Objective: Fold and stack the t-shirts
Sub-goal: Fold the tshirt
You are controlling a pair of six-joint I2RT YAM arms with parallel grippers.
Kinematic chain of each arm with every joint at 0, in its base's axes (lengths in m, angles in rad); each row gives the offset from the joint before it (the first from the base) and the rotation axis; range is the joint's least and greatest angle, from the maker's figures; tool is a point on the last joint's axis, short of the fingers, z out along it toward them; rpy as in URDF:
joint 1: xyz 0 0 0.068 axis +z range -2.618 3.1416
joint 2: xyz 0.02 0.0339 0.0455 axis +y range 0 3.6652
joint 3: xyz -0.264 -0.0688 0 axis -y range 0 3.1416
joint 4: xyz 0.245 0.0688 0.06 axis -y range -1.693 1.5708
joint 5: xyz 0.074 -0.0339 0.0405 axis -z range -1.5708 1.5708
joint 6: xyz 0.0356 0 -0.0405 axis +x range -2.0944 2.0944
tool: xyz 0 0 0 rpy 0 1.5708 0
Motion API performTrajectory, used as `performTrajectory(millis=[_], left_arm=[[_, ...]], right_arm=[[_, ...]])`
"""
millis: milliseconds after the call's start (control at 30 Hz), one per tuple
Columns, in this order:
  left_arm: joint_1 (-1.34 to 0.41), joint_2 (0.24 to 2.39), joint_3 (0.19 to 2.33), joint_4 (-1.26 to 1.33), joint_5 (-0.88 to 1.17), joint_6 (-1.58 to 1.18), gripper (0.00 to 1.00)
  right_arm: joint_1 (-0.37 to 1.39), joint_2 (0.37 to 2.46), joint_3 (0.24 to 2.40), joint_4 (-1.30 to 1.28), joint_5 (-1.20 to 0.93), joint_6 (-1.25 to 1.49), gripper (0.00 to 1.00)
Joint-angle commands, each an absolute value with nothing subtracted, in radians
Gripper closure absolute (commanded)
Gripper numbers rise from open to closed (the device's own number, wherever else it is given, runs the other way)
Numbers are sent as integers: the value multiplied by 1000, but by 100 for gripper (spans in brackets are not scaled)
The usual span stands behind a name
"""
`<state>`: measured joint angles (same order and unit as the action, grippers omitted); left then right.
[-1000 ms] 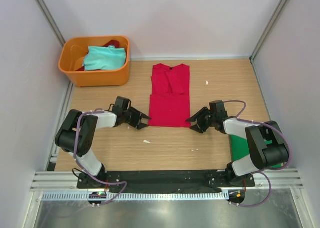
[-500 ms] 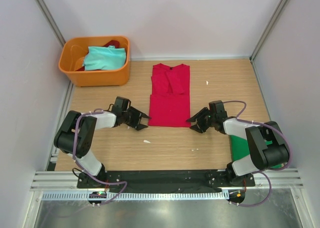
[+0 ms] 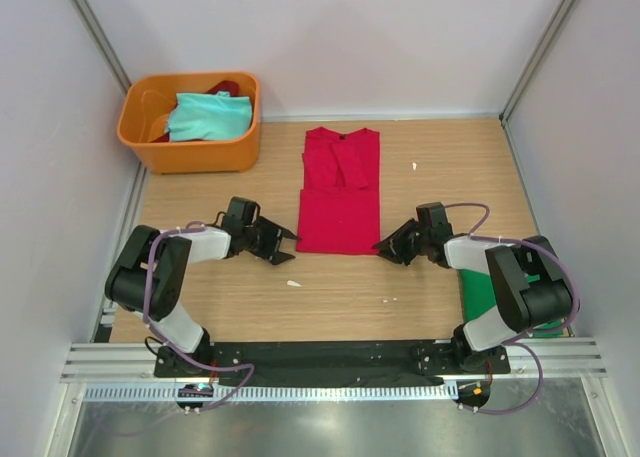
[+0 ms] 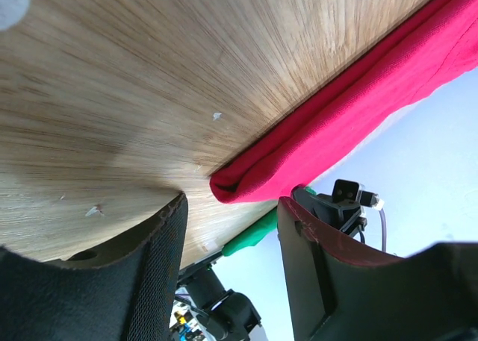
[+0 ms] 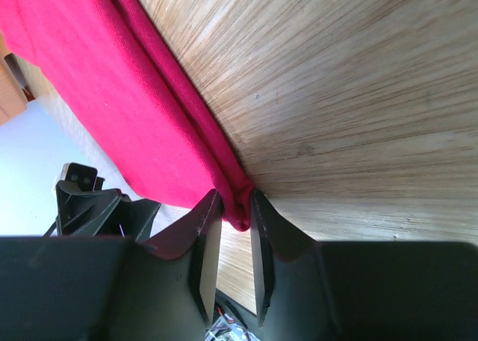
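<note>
The bright red cloth t-shirt (image 3: 340, 212) is judged limp and light; its near corners are best taken. One is clamped by the right gripper (image 5: 231, 225); the left gripper (image 4: 231, 233) is spread.

On the table (image 3: 440, 167), folded shirt (image 3: 340, 192) dead centre; left gripper (image 3: 288, 240) at its near-left corner, right gripper (image 3: 384, 246) near-right; tub (image 3: 190, 157) back-left, shirts (image 3: 208, 115) inside.

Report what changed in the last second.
The right gripper narrowed its jaws and pinched the near right corner of the bright red cloth t-shirt. The left gripper stayed open at the near left corner. The shirt, the orange plastic tub and its pale teal t-shirt did not move.
</note>
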<state>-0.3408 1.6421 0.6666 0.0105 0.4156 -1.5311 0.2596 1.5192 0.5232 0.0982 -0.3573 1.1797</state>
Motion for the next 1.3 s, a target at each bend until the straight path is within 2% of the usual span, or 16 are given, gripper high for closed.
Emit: performTrajectory(millis=[0, 167, 467, 733, 800, 867, 900, 1067, 1267], left_arm=[[-345, 1664, 635, -46, 348, -1516, 46], [-353, 1681, 638, -31, 333, -1531, 52], [-357, 1715, 632, -5, 313, -1548, 57], [-356, 1726, 621, -5, 285, -1548, 68], [-356, 1732, 621, 27, 284, -1540, 76], [-356, 1744, 627, 35, 287, -1528, 94], [-356, 1749, 637, 34, 290, -1491, 100], [-364, 1717, 701, -58, 298, -1346, 100], [-440, 1580, 605, -103, 272, -1319, 100]], right_arm=[[264, 1548, 503, 68, -318, 1154, 73], [264, 1537, 505, 66, -322, 1154, 74], [264, 1543, 497, 90, -336, 1164, 75], [264, 1542, 497, 95, -339, 1164, 75], [264, 1542, 499, 95, -339, 1164, 75], [264, 1549, 506, 91, -344, 1148, 77], [264, 1554, 512, 87, -350, 1131, 80], [264, 1543, 511, 65, -371, 1056, 97], [264, 1430, 447, -69, -402, 882, 98]])
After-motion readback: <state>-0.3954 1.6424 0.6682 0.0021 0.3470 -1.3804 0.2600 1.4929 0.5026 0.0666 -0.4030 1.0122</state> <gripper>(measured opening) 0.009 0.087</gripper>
